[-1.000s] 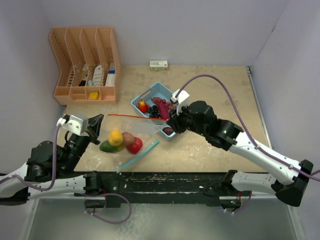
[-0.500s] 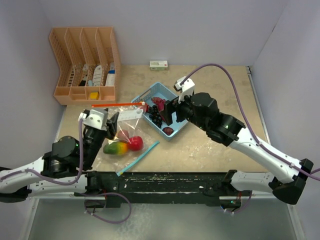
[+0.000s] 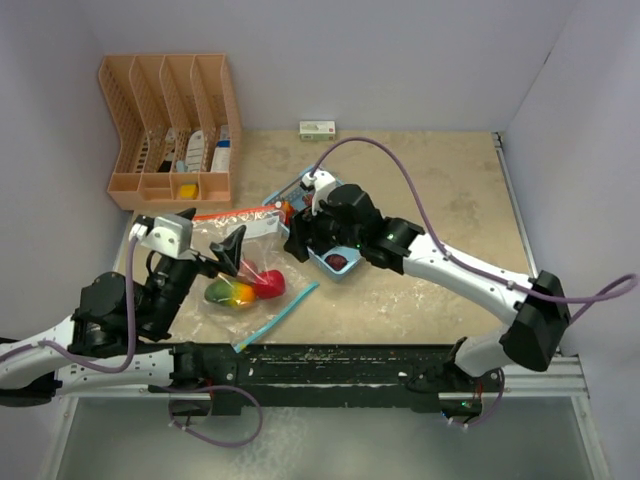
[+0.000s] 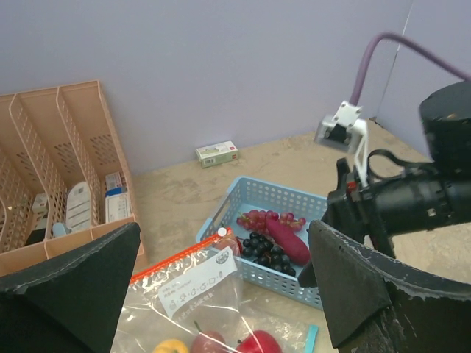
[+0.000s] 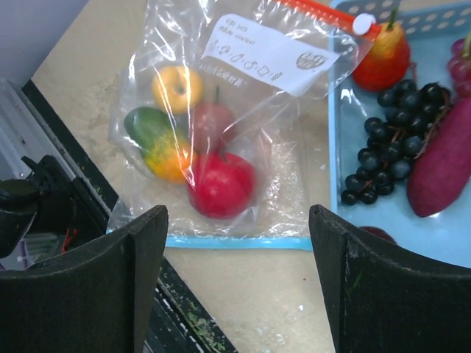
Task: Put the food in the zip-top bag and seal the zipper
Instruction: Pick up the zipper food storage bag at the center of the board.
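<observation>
The clear zip-top bag (image 3: 245, 262) lies flat on the table, its orange zipper strip (image 3: 232, 213) toward the back. A white slider (image 5: 362, 23) sits at the zipper's basket end. Inside lie a green-orange mango (image 5: 156, 143), a yellow lemon (image 5: 176, 88), a maroon fruit (image 5: 213, 118) and a red one (image 5: 221, 184). The blue basket (image 4: 294, 276) holds dark grapes (image 4: 265, 250), a sweet potato (image 4: 288, 241), red grapes (image 4: 265, 218) and a red pepper (image 5: 383, 59). My left gripper (image 3: 230, 250) hovers open over the bag. My right gripper (image 3: 300, 236) stands open between bag and basket. Neither holds anything.
An orange slotted rack (image 3: 170, 125) with white bottles stands at the back left. A small white-green box (image 3: 317, 129) lies by the back wall. The black rail (image 3: 340, 360) runs along the table's near edge, close to the bag's blue bottom seam (image 5: 235, 241).
Both grippers opened and let go of the bag, which settled leftward onto the table. The left gripper rose over it; the right arm swung left across the basket.
</observation>
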